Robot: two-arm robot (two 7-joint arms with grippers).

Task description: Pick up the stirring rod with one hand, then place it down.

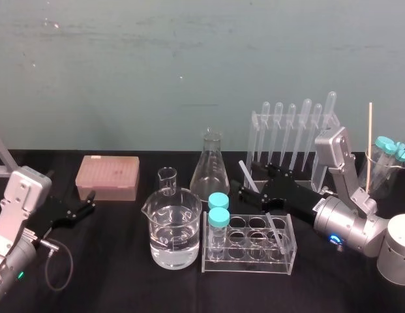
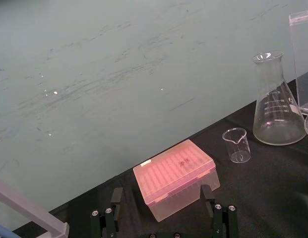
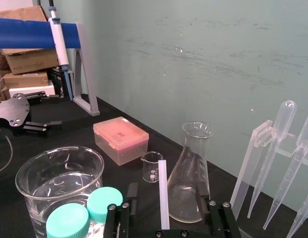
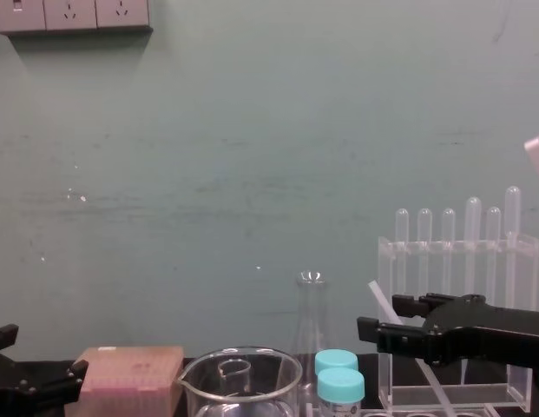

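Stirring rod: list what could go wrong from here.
The right pincer stands open around the tilted rod; closing off-centre could let it slip.
The rod's lower end sits in the clear rack; a sideways pull could tip it.
The flask stands close by; a swing could hit it.
The left pincer sits idle near the pink box.

Counted: six pipettes (image 1: 292, 127), one flask (image 1: 210, 173), one large beaker (image 1: 173, 228), one small beaker (image 1: 167, 177), one pink box (image 1: 107, 177), two capped tubes (image 1: 218, 218) in one rack (image 1: 248, 264), one stirring rod (image 3: 163, 198).
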